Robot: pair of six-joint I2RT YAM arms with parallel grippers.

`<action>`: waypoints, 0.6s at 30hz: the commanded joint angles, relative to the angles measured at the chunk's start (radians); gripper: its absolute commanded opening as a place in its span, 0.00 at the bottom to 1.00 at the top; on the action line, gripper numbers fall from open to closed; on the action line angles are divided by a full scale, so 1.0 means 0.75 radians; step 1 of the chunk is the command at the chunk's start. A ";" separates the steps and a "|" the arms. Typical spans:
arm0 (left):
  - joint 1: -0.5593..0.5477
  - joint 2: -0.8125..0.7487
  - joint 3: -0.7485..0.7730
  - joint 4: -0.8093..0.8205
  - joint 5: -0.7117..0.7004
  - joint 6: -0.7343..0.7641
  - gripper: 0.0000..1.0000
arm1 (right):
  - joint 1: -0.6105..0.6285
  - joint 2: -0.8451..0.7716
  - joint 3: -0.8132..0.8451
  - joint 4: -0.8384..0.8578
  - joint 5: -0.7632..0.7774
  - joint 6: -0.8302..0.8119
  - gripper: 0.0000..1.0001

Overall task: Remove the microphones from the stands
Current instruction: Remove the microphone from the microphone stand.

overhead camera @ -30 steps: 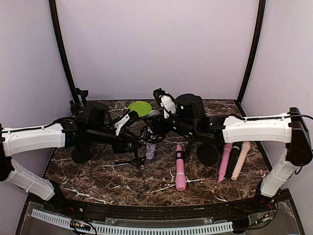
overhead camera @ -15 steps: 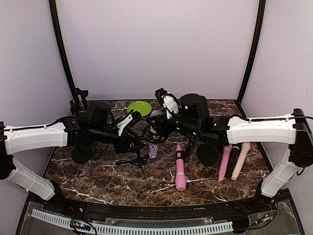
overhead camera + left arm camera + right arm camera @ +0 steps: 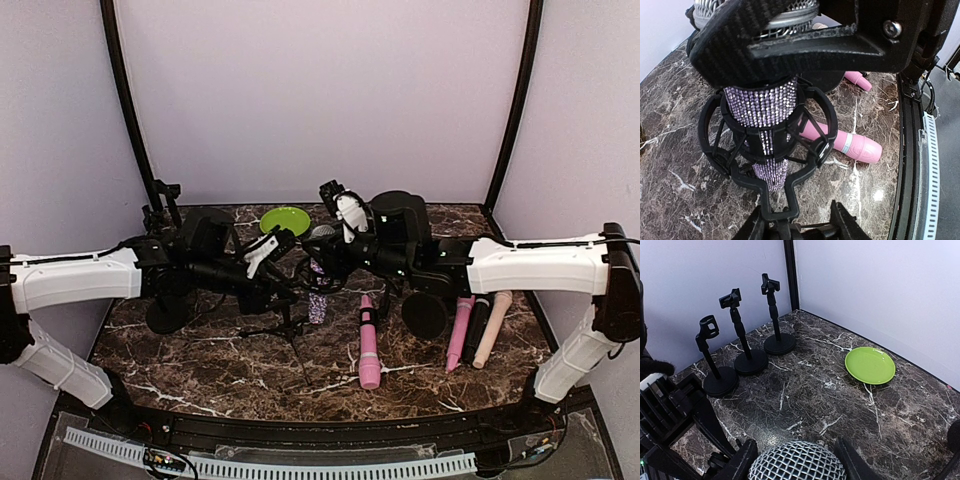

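A microphone with a purple rhinestone body (image 3: pixel 762 107) (image 3: pixel 316 306) and a silver mesh head (image 3: pixel 797 462) sits in the black ring mount of a small tripod stand (image 3: pixel 812 145) (image 3: pixel 285 328) at the table's middle. From the right, my right gripper (image 3: pixel 796 460) (image 3: pixel 322 252) is shut on the mesh head, a finger on each side of it. Coming from the left, my left gripper (image 3: pixel 797 226) (image 3: pixel 278 283) is shut on the stand's stem just under the ring. The microphone's lower end still pokes through the ring.
A pink microphone (image 3: pixel 368 345) lies just right of the stand. Pink (image 3: pixel 460 330), black (image 3: pixel 476 328) and beige (image 3: pixel 494 325) microphones lie at the right. A green plate (image 3: pixel 286 220) sits at the back. Three black round-based stands (image 3: pixel 745 362) stand back left.
My right gripper has closed onto the microphone's mesh head. Both arms, the stand and the microphone have shifted slightly to the right.
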 commanded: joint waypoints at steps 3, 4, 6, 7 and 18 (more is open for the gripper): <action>-0.016 0.042 0.021 -0.119 -0.066 0.035 0.03 | 0.001 -0.064 0.149 0.043 0.087 0.055 0.21; -0.019 0.040 0.020 -0.119 -0.069 0.035 0.02 | 0.001 -0.047 0.178 0.004 0.115 0.072 0.21; -0.020 0.039 0.020 -0.118 -0.073 0.038 0.02 | -0.001 -0.019 0.231 -0.068 0.177 0.097 0.21; -0.021 0.040 0.020 -0.119 -0.073 0.039 0.02 | -0.002 -0.006 0.261 -0.105 0.208 0.113 0.21; -0.023 0.036 0.024 -0.119 -0.066 0.034 0.01 | -0.002 0.003 0.292 -0.090 0.126 0.074 0.21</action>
